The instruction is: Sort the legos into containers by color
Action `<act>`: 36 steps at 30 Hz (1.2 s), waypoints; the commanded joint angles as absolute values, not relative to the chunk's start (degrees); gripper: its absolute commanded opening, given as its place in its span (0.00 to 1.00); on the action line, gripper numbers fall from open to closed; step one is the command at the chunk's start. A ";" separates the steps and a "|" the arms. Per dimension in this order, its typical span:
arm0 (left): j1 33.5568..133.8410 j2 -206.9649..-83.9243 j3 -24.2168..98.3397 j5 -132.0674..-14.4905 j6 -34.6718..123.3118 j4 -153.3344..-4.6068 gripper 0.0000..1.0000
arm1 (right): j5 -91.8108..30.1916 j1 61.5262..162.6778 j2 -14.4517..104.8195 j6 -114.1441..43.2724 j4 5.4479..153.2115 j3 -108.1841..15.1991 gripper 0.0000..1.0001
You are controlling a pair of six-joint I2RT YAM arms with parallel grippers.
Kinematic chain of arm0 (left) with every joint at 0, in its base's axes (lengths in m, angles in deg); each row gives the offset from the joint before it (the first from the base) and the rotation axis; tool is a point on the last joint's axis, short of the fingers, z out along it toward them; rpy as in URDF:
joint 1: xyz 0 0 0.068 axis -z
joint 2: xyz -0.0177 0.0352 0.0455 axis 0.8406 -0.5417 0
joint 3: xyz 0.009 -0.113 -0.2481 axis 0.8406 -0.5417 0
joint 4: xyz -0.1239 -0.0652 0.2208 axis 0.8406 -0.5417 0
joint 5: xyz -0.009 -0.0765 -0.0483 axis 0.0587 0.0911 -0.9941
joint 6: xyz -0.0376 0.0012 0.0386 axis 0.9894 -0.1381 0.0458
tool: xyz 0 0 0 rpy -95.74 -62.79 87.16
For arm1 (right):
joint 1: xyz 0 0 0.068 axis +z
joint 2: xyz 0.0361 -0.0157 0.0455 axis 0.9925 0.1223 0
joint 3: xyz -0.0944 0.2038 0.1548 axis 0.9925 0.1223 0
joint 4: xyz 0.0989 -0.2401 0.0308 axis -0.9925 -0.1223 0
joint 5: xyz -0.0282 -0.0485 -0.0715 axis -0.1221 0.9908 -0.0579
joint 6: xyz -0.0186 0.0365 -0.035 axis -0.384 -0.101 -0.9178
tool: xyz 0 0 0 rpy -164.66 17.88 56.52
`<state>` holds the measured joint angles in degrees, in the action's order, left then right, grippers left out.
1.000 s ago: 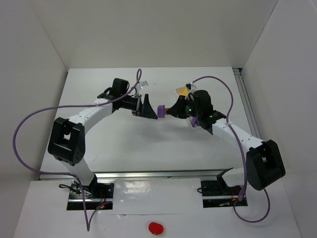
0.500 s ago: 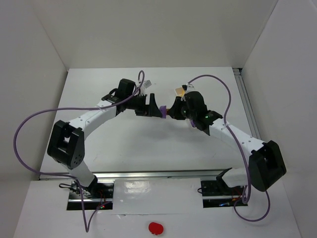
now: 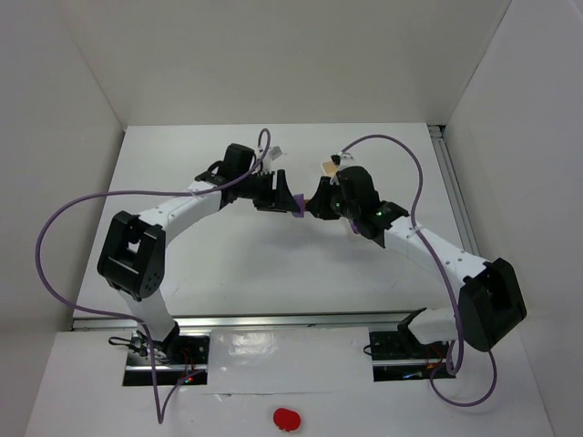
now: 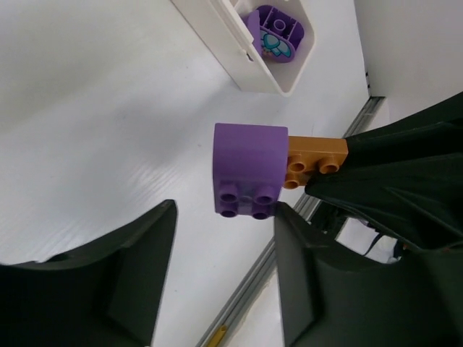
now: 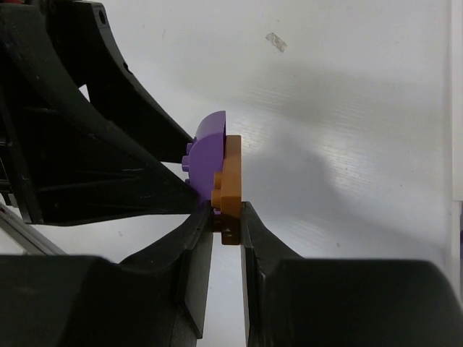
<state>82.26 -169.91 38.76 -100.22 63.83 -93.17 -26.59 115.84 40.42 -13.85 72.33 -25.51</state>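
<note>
A purple lego (image 4: 249,170) is stuck onto a flat orange-brown lego (image 4: 316,160), and the pair hangs above the table. My right gripper (image 5: 226,217) is shut on the orange-brown lego (image 5: 231,191), with the purple lego (image 5: 206,155) on its left face. My left gripper (image 4: 226,211) faces them with its jaws apart; its fingertips reach the purple lego's studded end, one on each side. In the top view the two grippers, left (image 3: 291,200) and right (image 3: 315,206), meet at mid-table. The white container (image 4: 239,58) lies beyond, with another purple lego (image 4: 275,36) in its end compartment.
The container (image 3: 328,167) is mostly hidden behind my right arm in the top view. A metal rail (image 3: 451,182) runs along the table's right edge. White walls enclose the table. Purple cables loop over both arms. A red object (image 3: 285,418) lies at the near edge.
My left gripper has moved right up to the purple lego and its jaws have narrowed. The right gripper, still holding the joined legos, stayed in place.
</note>
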 commanded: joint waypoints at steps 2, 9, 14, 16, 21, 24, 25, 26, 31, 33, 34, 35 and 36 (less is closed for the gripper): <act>82.77 -171.81 41.36 -102.72 64.38 -90.04 0.60 | -26.86 116.37 39.78 -15.27 71.84 -28.69 0.00; 83.30 -172.87 43.02 -103.77 64.38 -90.04 0.61 | -28.00 116.90 40.39 -15.27 71.84 -28.69 0.00; 83.30 -172.87 43.03 -102.99 64.38 -90.57 0.27 | -28.00 116.90 40.92 -15.27 71.84 -28.69 0.00; 83.30 -172.87 43.03 -102.46 64.38 -91.27 0.04 | -26.17 116.90 40.92 -15.27 71.06 -28.69 0.00; 81.12 -172.26 41.89 -102.99 63.33 -92.59 0.00 | -18.96 116.90 38.46 -15.27 68.59 -28.17 0.00; 79.36 -170.06 40.30 -102.99 63.33 -92.59 0.00 | -14.91 115.76 36.70 -15.27 67.27 -27.11 0.00; 78.56 -169.54 39.52 -102.99 63.33 -92.59 0.00 | -12.21 115.76 35.92 -14.57 66.40 -27.11 0.00; 78.56 -169.01 38.90 -102.99 63.33 -92.59 0.00 | -10.88 115.15 35.91 -14.04 66.39 -27.11 0.00; 77.33 -166.89 38.37 -102.46 63.33 -93.20 0.00 | -2.80 111.82 36.00 -11.76 63.14 -27.64 0.00; 77.33 -166.37 37.85 -102.46 63.33 -93.99 0.00 | -2.08 109.45 37.40 -11.75 64.44 -27.64 0.00; 77.33 -166.37 37.84 -102.46 63.33 -93.99 0.00 | -2.07 109.43 38.01 -11.75 65.15 -27.64 0.00; 77.33 -165.84 37.15 -102.46 63.33 -93.99 0.00 | -1.38 107.60 38.63 -11.75 65.86 -28.16 0.00; 77.33 -165.84 36.53 -102.46 63.33 -93.99 0.00 | -0.85 106.71 40.03 -11.75 66.73 -28.16 0.00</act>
<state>77.01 -168.60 38.06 -102.16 64.25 -93.70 -5.91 109.21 38.12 -12.71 65.38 -26.06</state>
